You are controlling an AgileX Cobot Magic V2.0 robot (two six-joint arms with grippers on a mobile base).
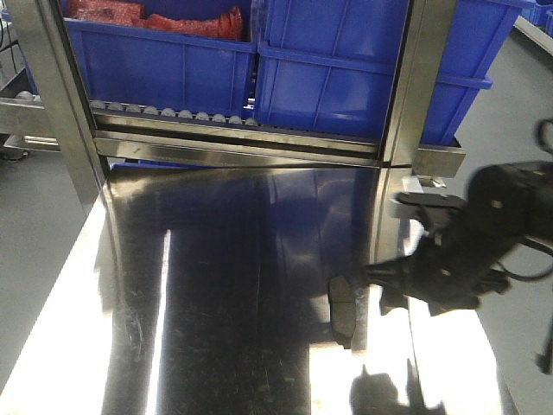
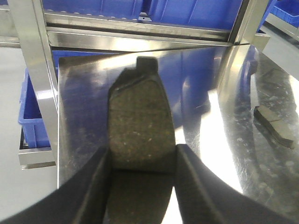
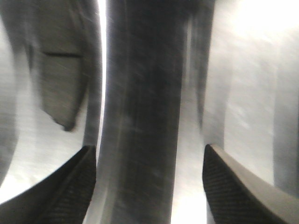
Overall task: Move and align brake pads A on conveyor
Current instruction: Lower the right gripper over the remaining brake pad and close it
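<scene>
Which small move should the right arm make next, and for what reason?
Probably shift the right gripper sideways toward the loose brake pad on the steel table. Its jaws stand open and empty, and in the right wrist view the pad lies off to the left, not between them.

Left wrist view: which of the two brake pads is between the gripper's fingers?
The centre pad, tab pointing away, sits between the fingers of the left gripper. The other pad lies free on the steel table at the right edge.
</scene>
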